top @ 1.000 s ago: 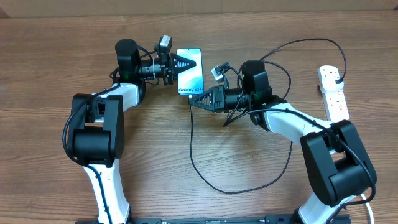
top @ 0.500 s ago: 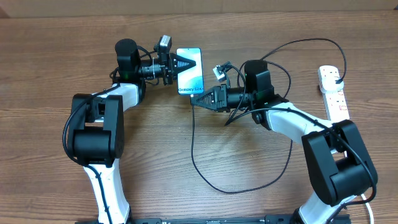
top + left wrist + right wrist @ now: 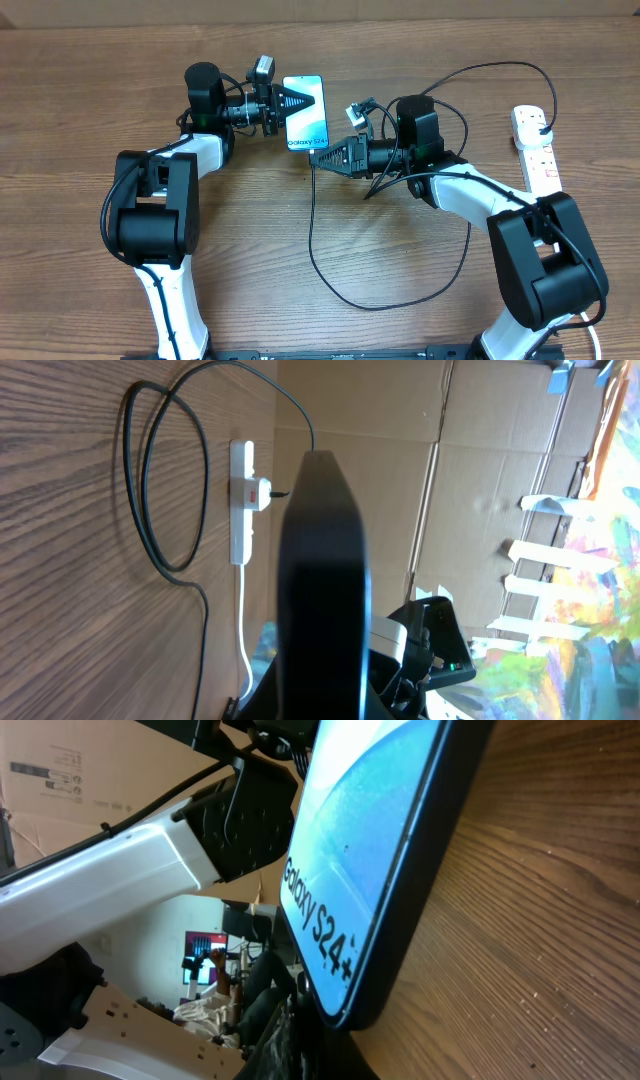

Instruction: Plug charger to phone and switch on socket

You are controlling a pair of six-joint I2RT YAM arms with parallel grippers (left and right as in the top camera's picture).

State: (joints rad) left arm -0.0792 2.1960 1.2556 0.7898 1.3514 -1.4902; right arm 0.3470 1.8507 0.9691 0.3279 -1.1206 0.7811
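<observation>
The phone [image 3: 306, 112] is held up off the table [image 3: 80, 60] in the left gripper. The left gripper [image 3: 310, 101] reaches over the phone from its left side. The right gripper [image 3: 318, 163] sits at the phone's near end, where one end of the charger [image 3: 312, 240] meets its tip. From there the charger loops nearer, then right of the phone. The socket [image 3: 535, 150] lies well apart, far right of the phone.
</observation>
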